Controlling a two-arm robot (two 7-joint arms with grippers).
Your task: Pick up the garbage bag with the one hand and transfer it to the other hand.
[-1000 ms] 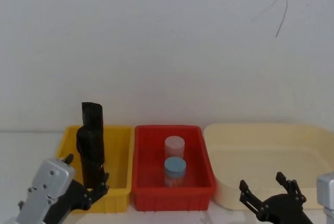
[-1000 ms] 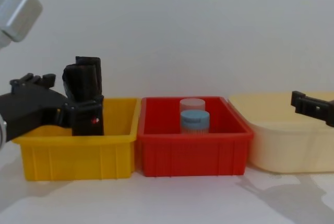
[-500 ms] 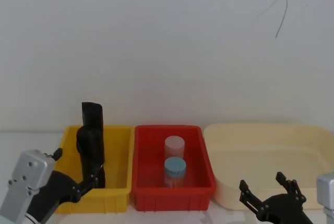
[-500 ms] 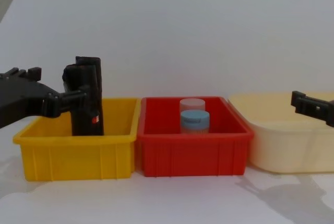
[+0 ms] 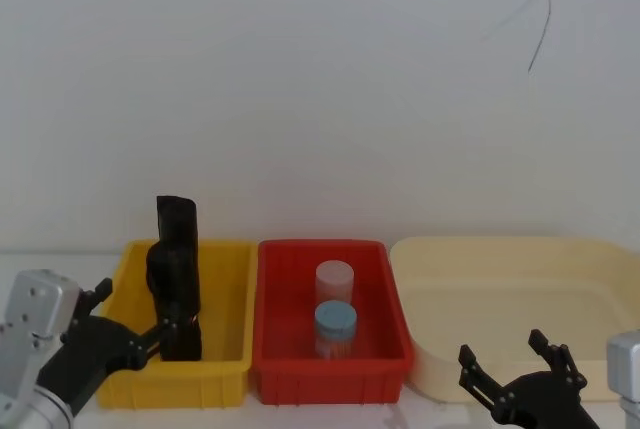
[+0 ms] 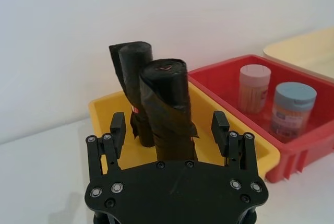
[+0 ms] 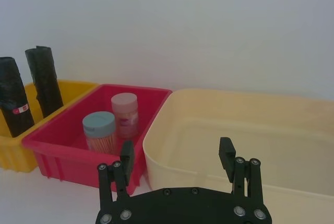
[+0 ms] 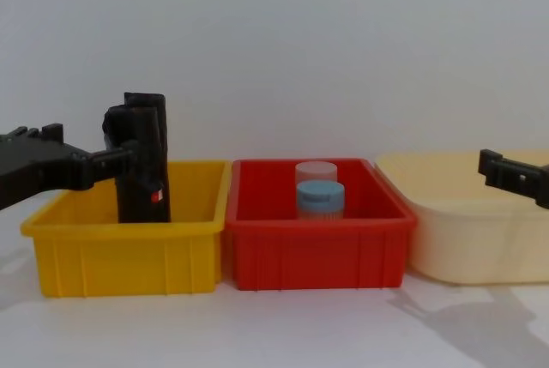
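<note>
The left gripper (image 6: 168,126) is spread wide at the near left corner of the scene. In its wrist view its fingers flank the garbage bag (image 6: 166,96) without closing on it, and I cannot tell whether either finger touches the roll. The bag stands upright in the yellow bin (image 8: 129,256), so the pickup looks not yet made, and the lift and handover are both left to do. A second black garbage bag roll stands just behind the bag and could get caught in the grasp. To the right is the red bin (image 8: 313,256), with a pink-capped jar (image 5: 334,279) and a blue-capped jar (image 5: 335,321), then a cream tub (image 8: 480,248). The right gripper (image 5: 503,351) hangs open at the near right, in front of the tub and well apart from the bag.
</note>
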